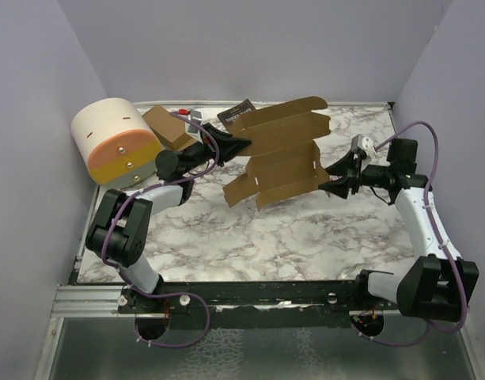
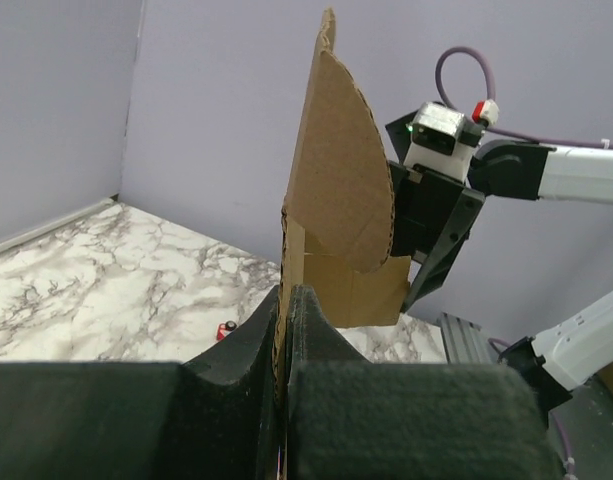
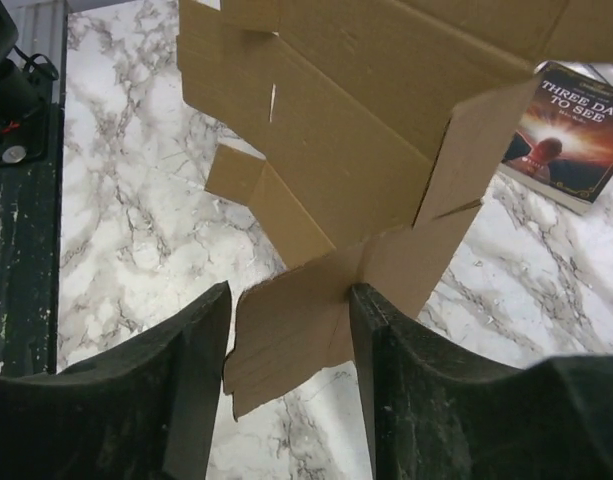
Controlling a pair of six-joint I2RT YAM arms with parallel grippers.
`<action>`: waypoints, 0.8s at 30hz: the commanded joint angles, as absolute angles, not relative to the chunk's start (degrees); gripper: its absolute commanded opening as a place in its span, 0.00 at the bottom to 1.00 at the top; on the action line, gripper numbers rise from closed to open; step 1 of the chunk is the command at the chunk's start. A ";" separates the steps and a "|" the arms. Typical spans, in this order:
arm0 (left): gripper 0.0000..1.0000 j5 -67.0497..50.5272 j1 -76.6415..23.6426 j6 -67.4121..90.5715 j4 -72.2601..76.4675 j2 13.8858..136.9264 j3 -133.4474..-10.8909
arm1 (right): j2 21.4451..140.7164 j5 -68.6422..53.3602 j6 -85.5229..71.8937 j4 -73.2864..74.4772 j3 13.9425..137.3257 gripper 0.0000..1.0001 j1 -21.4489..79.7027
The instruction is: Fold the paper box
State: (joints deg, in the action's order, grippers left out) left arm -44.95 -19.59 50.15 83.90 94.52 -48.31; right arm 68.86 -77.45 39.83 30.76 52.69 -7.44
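**Paper box held in the air over the desk, one gripper at each side edge.**

Nearest the arm bases, the marbled desk (image 1: 250, 237) shows a wide open stretch. Above mid-desk hangs the paper box (image 1: 282, 150), a flat creased sheet with its flaps spread. The left gripper (image 1: 236, 146) is pinched tight on its left edge. The right gripper (image 1: 331, 179) stands spread around a flap at its right edge, with a gap beside one finger. Farther back, room narrows: a dark-covered book (image 1: 236, 113) lies by the sheet's far-left edge. A stack of brown cardboard pieces (image 1: 167, 127) and a cream-and-orange cylinder (image 1: 115, 142) crowd the far-left corner.
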 commanded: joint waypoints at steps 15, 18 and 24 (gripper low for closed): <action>0.00 -58.78 -16.37 55.21 96.07 95.71 -48.68 | 69.58 -86.26 47.87 43.28 66.33 0.78 -15.56; 0.00 -59.50 -16.61 55.36 96.23 95.80 -48.93 | 69.70 -87.75 47.33 42.71 70.31 0.94 -15.55; 0.00 -60.77 -18.60 54.68 96.18 96.53 -49.78 | 70.18 -86.81 42.05 40.00 76.13 0.99 -14.82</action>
State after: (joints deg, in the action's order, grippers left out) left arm -58.50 -17.06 54.52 87.77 95.72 -48.31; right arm 69.58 -85.10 46.46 41.85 72.62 -15.11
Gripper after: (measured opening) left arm 0.018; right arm 0.993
